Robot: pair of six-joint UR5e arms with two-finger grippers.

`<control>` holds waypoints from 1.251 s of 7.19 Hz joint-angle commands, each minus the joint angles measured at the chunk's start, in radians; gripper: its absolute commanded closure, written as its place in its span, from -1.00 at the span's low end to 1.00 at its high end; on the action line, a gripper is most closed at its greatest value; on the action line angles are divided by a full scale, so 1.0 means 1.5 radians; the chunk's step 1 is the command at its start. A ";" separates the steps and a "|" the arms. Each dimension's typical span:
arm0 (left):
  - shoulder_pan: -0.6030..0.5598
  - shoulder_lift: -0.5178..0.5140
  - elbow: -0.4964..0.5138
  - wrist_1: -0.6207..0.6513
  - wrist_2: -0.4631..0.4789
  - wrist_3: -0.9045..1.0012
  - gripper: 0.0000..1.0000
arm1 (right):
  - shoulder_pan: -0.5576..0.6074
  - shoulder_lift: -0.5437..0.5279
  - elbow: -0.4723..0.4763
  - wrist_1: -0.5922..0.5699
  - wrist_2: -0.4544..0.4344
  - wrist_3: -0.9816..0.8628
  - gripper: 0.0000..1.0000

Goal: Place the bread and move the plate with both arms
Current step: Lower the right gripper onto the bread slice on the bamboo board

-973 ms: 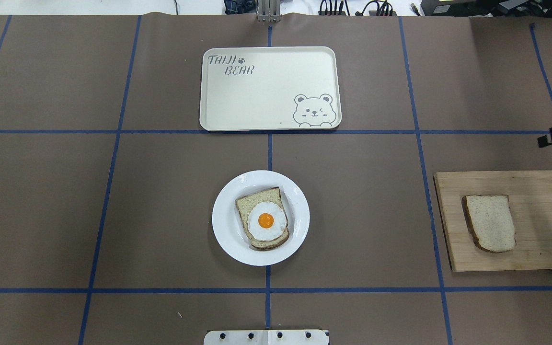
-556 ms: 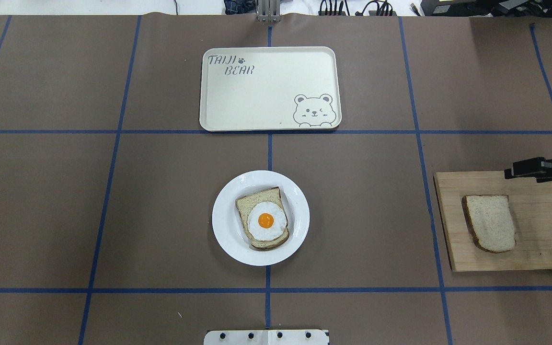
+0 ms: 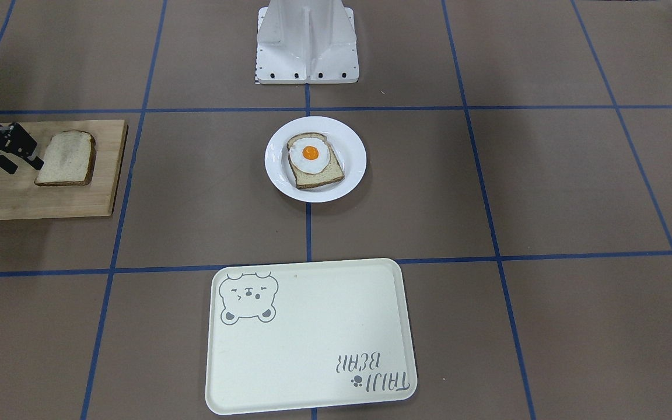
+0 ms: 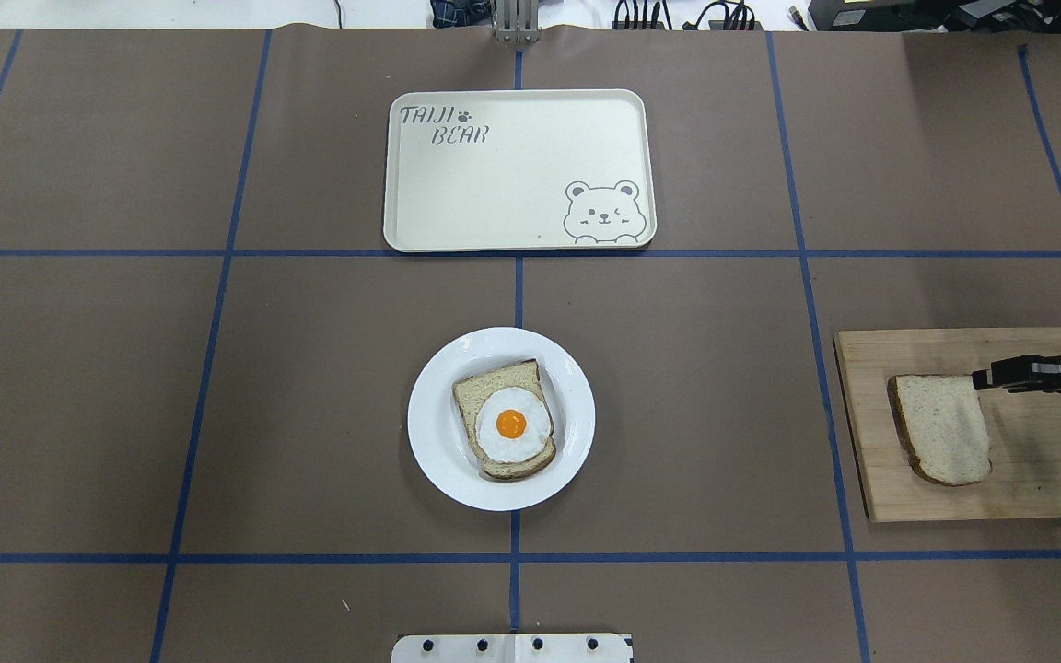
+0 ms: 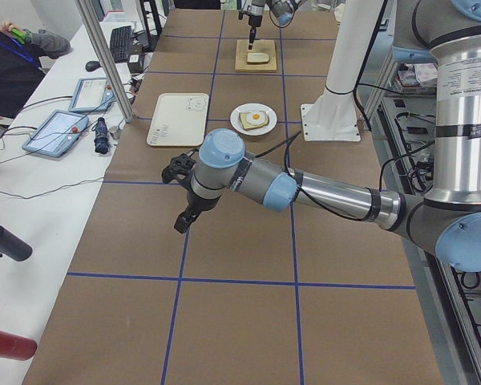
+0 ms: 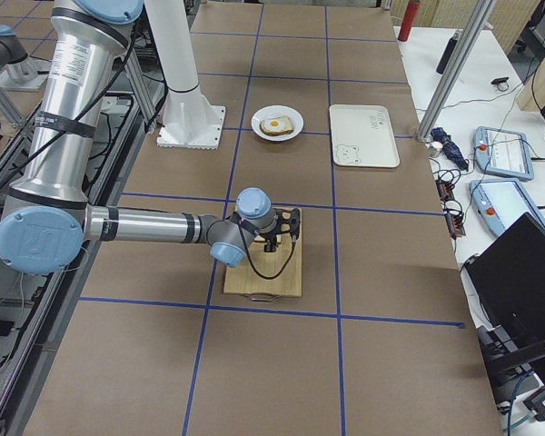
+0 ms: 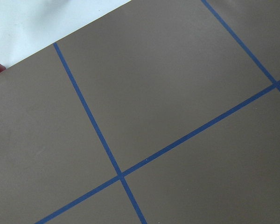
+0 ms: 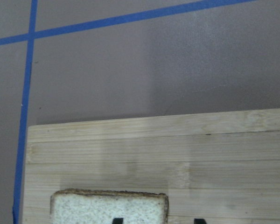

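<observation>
The brown worktop (image 4: 309, 414) with its blue tape grid fills every view, yet only the left side camera catches the left end effector (image 5: 182, 221). It hangs over bare worktop, well apart from everything else, and how far it is open cannot be told there. Its own wrist camera sees only worktop, tape, a white surface and a bit of something red.

The cream tray (image 4: 512, 184), lettered "TAIJI BEAR" with a paw print and a winking bear, lies well off to the left of the right end effector (image 3: 25, 167) and farther forward. The wooden board (image 4: 1046, 479) sits directly beneath that end effector. The white plate (image 4: 429, 460), carrying an egg-topped slice (image 4: 507, 428), is well to its left.

The bread (image 4: 943, 428) lies flat on the board, just at the tips. Overhead only one finger shows. The right wrist camera shows both black fingertips (image 8: 116, 220) spread apart and gripping nothing, one over the slice, the other past its edge.
</observation>
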 commanded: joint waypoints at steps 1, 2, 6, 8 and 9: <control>0.001 -0.001 -0.001 0.000 0.000 -0.001 -0.98 | -0.024 0.010 -0.017 0.016 -0.003 0.019 -0.03; 0.000 -0.001 -0.001 0.000 0.000 0.000 -0.98 | -0.033 0.010 -0.018 0.017 -0.004 0.019 0.01; 0.001 -0.003 0.004 0.000 0.001 0.000 -0.98 | -0.053 0.011 -0.021 0.016 -0.015 0.018 0.32; 0.001 -0.003 0.003 0.000 0.001 0.000 -0.98 | -0.056 0.015 -0.020 0.016 -0.013 0.008 1.00; 0.001 -0.003 0.003 0.000 0.001 0.000 -0.98 | -0.056 0.015 -0.015 0.016 -0.010 0.007 1.00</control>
